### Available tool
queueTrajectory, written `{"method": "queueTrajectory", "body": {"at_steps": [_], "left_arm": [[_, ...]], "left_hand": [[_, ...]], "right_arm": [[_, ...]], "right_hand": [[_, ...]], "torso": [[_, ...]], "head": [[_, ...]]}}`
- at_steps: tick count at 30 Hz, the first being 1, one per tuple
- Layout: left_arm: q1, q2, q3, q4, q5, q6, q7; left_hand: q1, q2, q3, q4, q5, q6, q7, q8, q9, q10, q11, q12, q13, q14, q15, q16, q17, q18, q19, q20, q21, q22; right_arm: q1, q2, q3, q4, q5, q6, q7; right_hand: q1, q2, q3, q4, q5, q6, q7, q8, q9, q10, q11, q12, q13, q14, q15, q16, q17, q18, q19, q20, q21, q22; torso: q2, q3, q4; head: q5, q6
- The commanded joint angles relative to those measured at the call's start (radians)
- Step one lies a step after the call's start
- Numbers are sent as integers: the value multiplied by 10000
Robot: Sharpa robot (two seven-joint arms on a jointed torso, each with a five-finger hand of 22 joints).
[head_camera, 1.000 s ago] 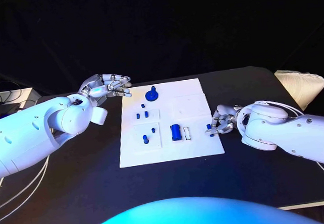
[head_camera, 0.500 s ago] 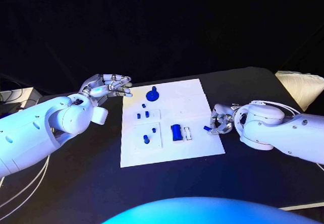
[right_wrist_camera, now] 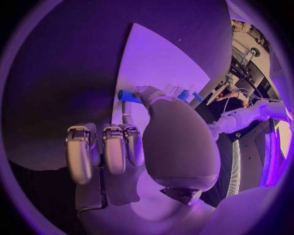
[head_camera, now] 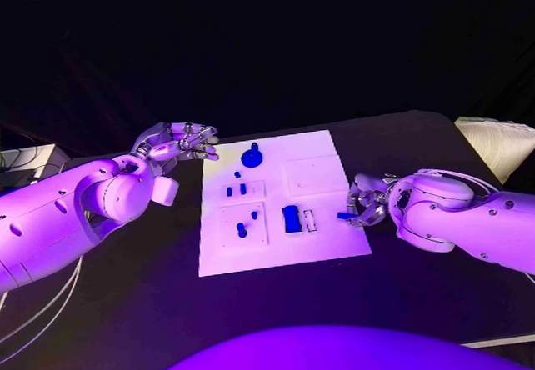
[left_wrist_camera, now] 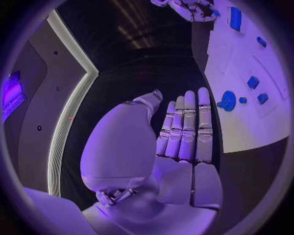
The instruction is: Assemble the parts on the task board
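Currently right robot hand (head_camera: 367, 203) is pinching a small blue part (head_camera: 344, 216) at the right edge of the task board (head_camera: 325, 240), apparently just above it. Part is looking light, rigid, smooth; best gripping across its short sides. Left robot hand (head_camera: 178, 142) is hovering released beside the board's far-left corner, over the counter (head_camera: 129, 301). No readable writing.

A: What covers each arm? 
B: Smooth white rounded shells, dotted with small dark screws; thin pale cables loop beside the left arm (head_camera: 53, 225).

A: And the hands? 
B: Silver, segmented fingers on the left hand (head_camera: 178, 143) and right hand (head_camera: 367, 200).
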Motion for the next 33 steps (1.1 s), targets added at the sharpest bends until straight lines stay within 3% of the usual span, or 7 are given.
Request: {"method": "queueTrajectory", "body": {"at_steps": [1,7,16,22,33], "left_arm": [[-12,12,7,23,-15,131,46],[-12,11,7,24,-15,132,42],[-12,6,6,27,-15,131,35],[-12,6,6,38,-15,139,25],[-12,-7,6,47,-18,160,-1]], "left_hand": [[15,55,-19,57,10,8,28,-67,-15,52,-9,-67,-10,-15,28,-65,17,36,73,28,-58,-14],[15,55,-19,57,10,8,28,-67,-15,52,-9,-67,-10,-15,28,-65,17,36,73,28,-58,-14],[16,60,-21,69,10,3,34,-71,-18,52,-5,-78,-11,-12,30,-68,25,36,77,29,-64,-19],[16,78,-17,86,11,5,35,-70,-19,57,-4,-86,-10,-9,31,-71,33,36,82,30,-69,-23],[12,99,-13,107,10,8,35,-69,-20,62,-3,-93,-9,-7,32,-75,41,36,86,31,-75,-28]], "right_arm": [[-48,-20,-72,143,525,37,-101],[150,-30,-56,377,1095,-213,-109],[288,177,-53,595,1645,-263,-100],[297,539,-68,418,2014,-422,-109],[249,976,-91,48,2200,-408,-140]], "right_hand": [[-145,14,370,-299,135,97,0,44,-900,1051,64,48,2634,1044,58,64,2634,-142,1046,93,60,2628],[-386,4,490,-328,360,180,-41,115,-848,1051,29,48,2634,1044,30,64,2634,-142,1046,74,60,2628],[-950,-2,486,-187,15,218,-94,159,-811,1051,-12,48,2634,1044,-4,64,2634,-142,1046,46,60,2628],[-1388,127,498,23,-275,253,-124,189,-800,1051,-36,48,2634,1044,-25,64,2634,-142,1046,27,60,2628],[-1896,336,568,287,-356,348,-172,262,-809,1051,-77,48,2634,1044,-60,64,2634,-142,1046,-5,60,2628]], "torso": [[3,-4,-13],[1,-4,-2],[10,0,8],[4,3,0],[14,6,7]], "head": [[2,1],[-23,1],[-20,1],[-23,1],[14,1]]}}
